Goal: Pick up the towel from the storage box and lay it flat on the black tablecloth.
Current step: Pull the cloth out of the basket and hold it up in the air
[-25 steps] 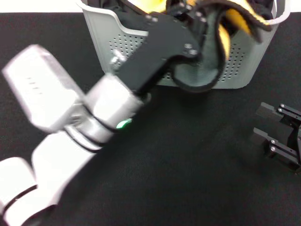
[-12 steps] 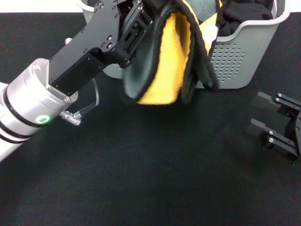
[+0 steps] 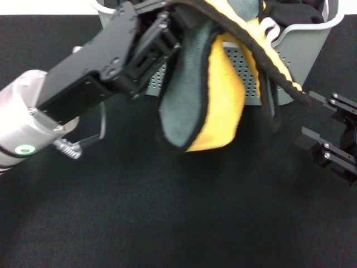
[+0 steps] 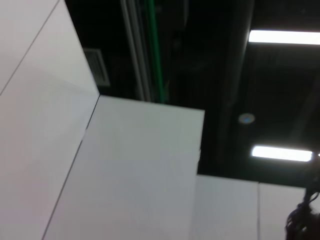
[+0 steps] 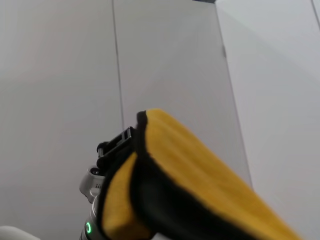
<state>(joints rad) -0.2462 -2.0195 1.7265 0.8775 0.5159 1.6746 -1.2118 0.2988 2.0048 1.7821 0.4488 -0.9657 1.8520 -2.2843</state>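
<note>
The towel [image 3: 206,95], grey fleece on one side and yellow-orange on the other with a black edge, hangs folded from my left gripper [image 3: 167,33], which is shut on its upper part. It hangs in the air in front of the light grey storage box [image 3: 304,53], above the black tablecloth [image 3: 167,218]. One long edge of the towel trails towards the right. My right gripper [image 3: 315,125] is open and empty, well above the tablecloth at the right edge. In the right wrist view the towel [image 5: 200,185] and the left gripper [image 5: 117,145] show from below.
Plain black cloths [image 3: 290,14] lie in the storage box at the back. The tablecloth stretches wide to the left and front. The left wrist view shows only white walls and ceiling lights.
My left gripper has pulled the towel out of the storage box and carried it to the left. The towel now hangs higher and more open. The right gripper has barely moved.
</note>
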